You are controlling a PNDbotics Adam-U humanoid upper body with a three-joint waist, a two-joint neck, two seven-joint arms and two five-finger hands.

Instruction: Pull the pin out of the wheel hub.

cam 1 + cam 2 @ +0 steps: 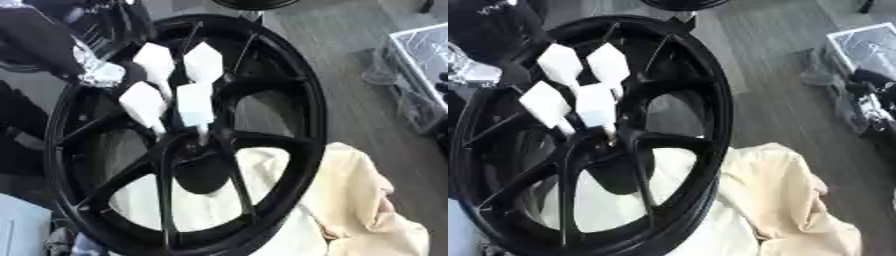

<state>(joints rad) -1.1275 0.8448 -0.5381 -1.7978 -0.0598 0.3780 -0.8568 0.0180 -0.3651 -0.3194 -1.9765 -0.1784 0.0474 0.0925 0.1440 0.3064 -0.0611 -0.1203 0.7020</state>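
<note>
A large black spoked wheel (297, 100) stands tilted across the middle, with its hub (197, 155) low in the centre. My left hand (194, 104) comes in from the upper left on a black arm. Its fingertips are to the left of four white block-headed pins that stand in the hub. A thin pale piece (203, 134) shows under the lowest white block at the hub; it is part of a pin. My right hand shows at the right edge, by the plastic box.
A cream cloth (359, 200) lies under and to the right of the wheel. A clear plastic box (420, 55) stands at the right edge on the grey floor. Dark gear fills the upper left, and something pale blue (19, 225) sits at the lower left.
</note>
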